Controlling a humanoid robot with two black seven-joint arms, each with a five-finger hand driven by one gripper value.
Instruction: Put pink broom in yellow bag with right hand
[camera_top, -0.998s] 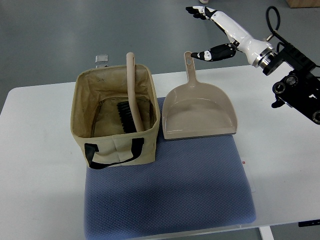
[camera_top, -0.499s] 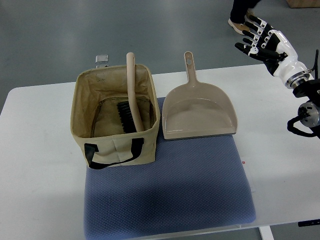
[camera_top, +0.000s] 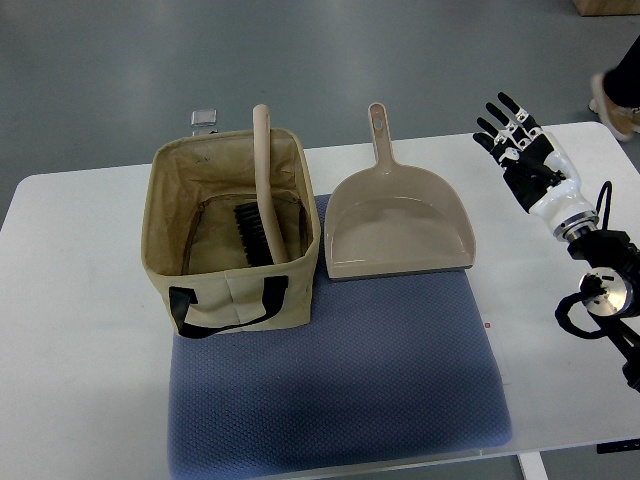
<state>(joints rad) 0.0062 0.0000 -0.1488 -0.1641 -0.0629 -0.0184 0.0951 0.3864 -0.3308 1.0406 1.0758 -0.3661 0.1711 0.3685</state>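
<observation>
Beige canvas makes up the bag (camera_top: 230, 285), an open-topped square tote with black strap handles, standing on the left part of a blue mat (camera_top: 340, 390) that lies on a white table (camera_top: 70, 350). The broom (camera_top: 266, 180) is inside the bag: its dark bristles rest low against the bottom, and its pale pinkish-tan handle leans up and pokes out over the far rim. Just right of the bag, nearly touching it, a dustpan (camera_top: 398, 225) of the same tan colour lies flat, partly on the mat, with its handle pointing away toward the far table edge. The right hand (camera_top: 527, 158) hangs over the right side of the table, well apart from the dustpan and bag, fingers spread and straight, holding nothing. At the upper right corner, a person's shoe (camera_top: 612, 105) shows on the grey floor.
</observation>
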